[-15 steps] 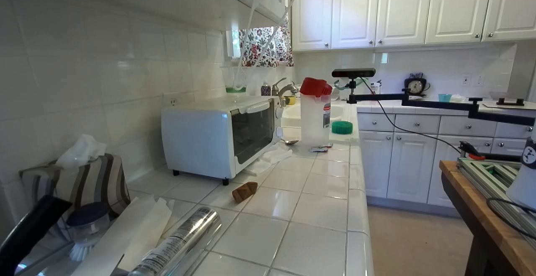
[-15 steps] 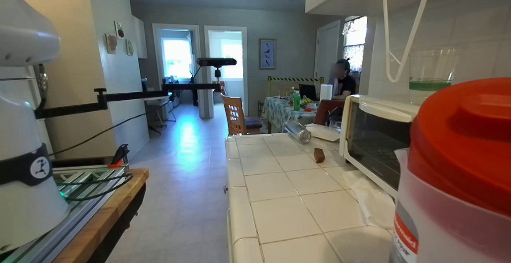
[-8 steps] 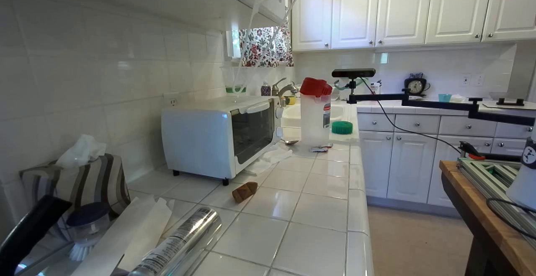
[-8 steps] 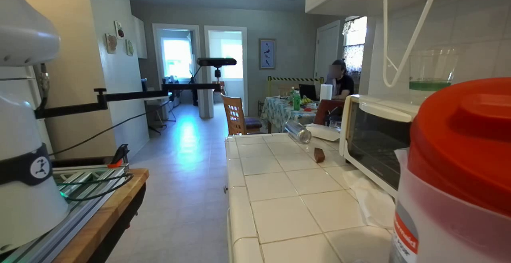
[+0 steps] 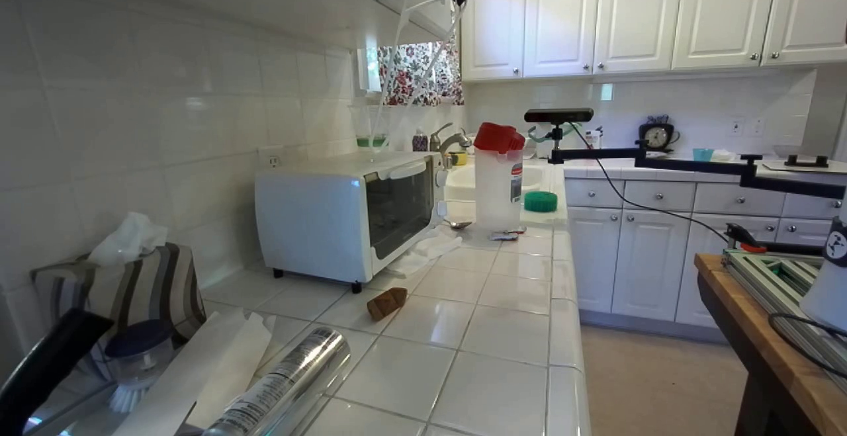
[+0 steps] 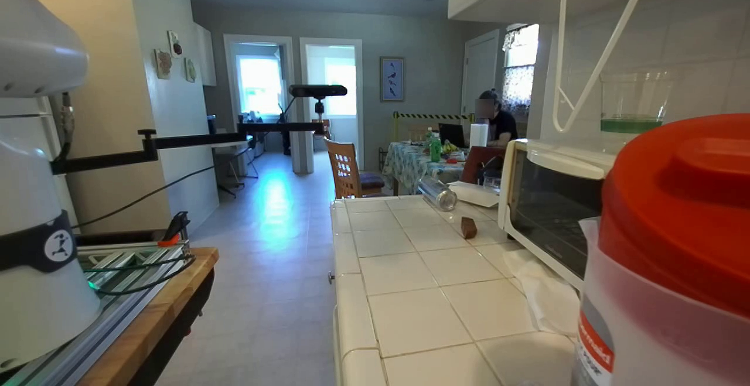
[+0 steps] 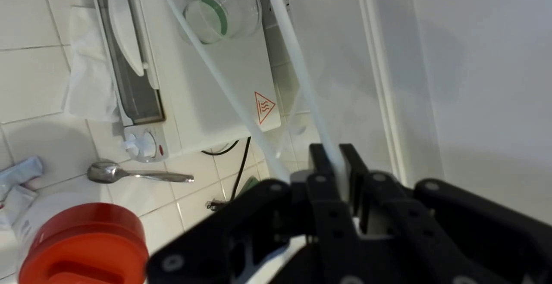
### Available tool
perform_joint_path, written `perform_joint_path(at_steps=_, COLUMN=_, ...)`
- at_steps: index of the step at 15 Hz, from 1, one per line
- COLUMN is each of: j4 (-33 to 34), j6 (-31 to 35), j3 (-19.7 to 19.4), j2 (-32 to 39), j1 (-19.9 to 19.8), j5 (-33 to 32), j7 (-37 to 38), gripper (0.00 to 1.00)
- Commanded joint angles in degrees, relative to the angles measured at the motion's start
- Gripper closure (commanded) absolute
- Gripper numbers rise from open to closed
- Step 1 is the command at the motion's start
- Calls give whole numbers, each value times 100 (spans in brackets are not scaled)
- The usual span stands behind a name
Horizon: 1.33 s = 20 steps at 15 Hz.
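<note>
Here, white loop [image 7: 302, 68] in tool [image 7: 334, 157], "ermaid" pitcher [image 6: 668, 292]

Along the white-tiled counter [image 5: 496, 333], here's the boxy white toaster oven [image 5: 311, 221], dark glass door [image 5: 399, 210] facing out, and on top, a clear container with a green band [image 6: 636, 105]! A crumpled white sheet [image 5: 429, 249] lies just before that door. Over to the tall translucent pitcher [image 5: 493, 188], topped in bright red, a round ridged green cap [image 5: 540, 202] near it, a metal spoon [image 7: 144, 174] between pitcher and oven. Down the counter, a brown faceted block [image 5: 387, 303], then a printed silver cylinder [image 5: 284, 380] flat on its side! And way back, a dark-shirted person [image 6: 504, 125] sits at a cloth-draped table [image 6: 404, 164].
</note>
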Motion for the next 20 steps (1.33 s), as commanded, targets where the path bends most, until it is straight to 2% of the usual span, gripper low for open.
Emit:
perform_joint_path(at_steps=1, j4=252, j6=-233, j3=-23, j2=193, j1=-25, j5=-62, j7=178, gripper=97)
perform_joint_path(at_steps=20, j4=347, j6=-733, j3=-106, j2=563, j1=-96, j5=4, j7=81, gripper=97)
